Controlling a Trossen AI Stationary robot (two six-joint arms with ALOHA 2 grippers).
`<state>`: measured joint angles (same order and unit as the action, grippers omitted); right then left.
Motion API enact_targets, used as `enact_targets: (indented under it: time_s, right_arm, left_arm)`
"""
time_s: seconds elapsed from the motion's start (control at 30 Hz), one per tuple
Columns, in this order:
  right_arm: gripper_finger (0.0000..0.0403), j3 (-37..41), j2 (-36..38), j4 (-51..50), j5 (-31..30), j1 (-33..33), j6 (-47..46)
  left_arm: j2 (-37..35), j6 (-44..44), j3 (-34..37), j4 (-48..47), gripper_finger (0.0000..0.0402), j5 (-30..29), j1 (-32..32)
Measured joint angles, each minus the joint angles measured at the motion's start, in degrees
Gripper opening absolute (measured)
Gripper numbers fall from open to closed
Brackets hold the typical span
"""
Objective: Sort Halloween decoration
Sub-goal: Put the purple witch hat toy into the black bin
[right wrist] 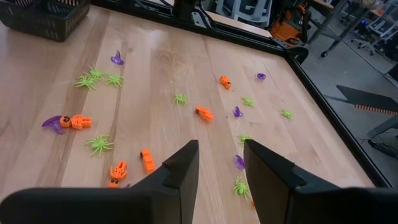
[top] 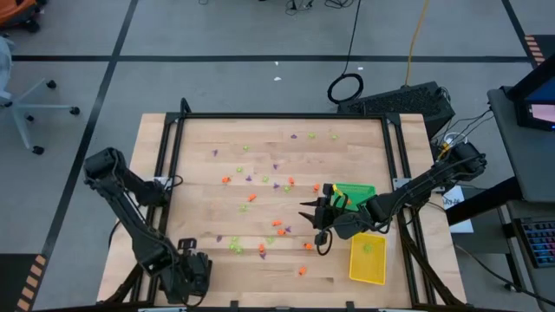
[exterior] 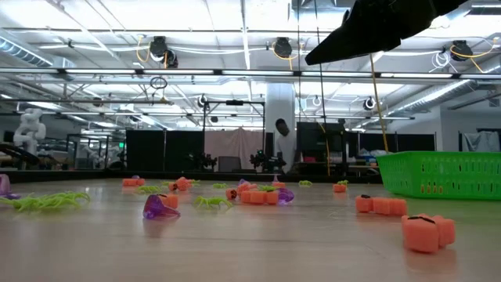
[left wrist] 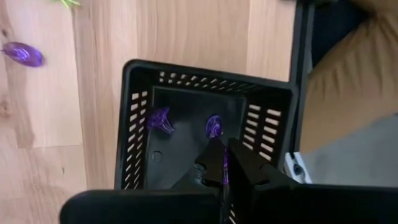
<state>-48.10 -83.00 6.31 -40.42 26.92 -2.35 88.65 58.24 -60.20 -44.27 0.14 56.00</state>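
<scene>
The right end effector [top: 308,214] hangs over the centre-right of the bench [top: 191,204] in the overhead frame, its two fingers [right wrist: 180,171] spread with a bare gap between them and nothing pinched. In its own wrist frame we see the fingers rising from the lower edge, with scattered trinkets on the wood beyond.

The left end effector [left wrist: 224,163] sits at the lower left of the overhead frame, above a black tray [left wrist: 140,102]. Its fingers are pressed together; a thin purple sliver shows in the seam between them, though we cannot tell whether it is gripped. Two purple pieces [left wrist: 160,119] lie on the tray floor.

The Halloween decoration [top: 276,223] is strewn loosely across the middle of the bench: orange, purple and lime green pieces, most of them apart from one another. In the low frame we see orange blocks [exterior: 427,231] at lower right, a purple piece [exterior: 159,207] left of centre, and green spiders [exterior: 47,201] at far left.

A green tray [top: 360,191] stands just beside the right end effector, right of centre in the overhead frame. A yellow tray [top: 368,258] lies below it near the lower edge, holding a small green piece. In the low frame a person [exterior: 283,145] stands in the room behind the bench.
</scene>
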Motion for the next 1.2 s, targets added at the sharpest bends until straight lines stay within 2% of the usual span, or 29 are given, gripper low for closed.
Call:
enact_targets:
  time_s: [0.23,0.37,0.67,0.77,0.93,1.2]
  right_arm:
    - [0.0116,0.0,0.0,0.0,0.0,0.0,0.0]
    - [0.0116,0.0,0.0,0.0,0.0,0.0,0.0]
    - [0.0116,0.0,0.0,0.4,0.0,0.0,0.0]
    - [0.0116,0.0,0.0,0.4,0.0,0.0,0.0]
    - [0.0116,0.0,0.0,0.4,0.0,0.0,0.0]
    - [0.0116,0.0,0.0,1.6,0.0,0.0,0.1]
  left_arm:
    - [2.1,0.1,0.0,0.0,0.0004,-0.2,0.5]
    - [2.6,4.8,0.0,0.0,0.0009,-0.5,0.4]
    - [2.6,7.5,0.0,-0.2,0.0093,-1.0,0.7]
    - [2.5,7.4,0.0,-0.2,0.0109,1.5,0.4]
    - [2.2,7.3,0.0,-0.2,0.0113,6.3,-0.7]
    - [1.2,6.7,0.0,-2.4,0.0114,5.9,-3.6]
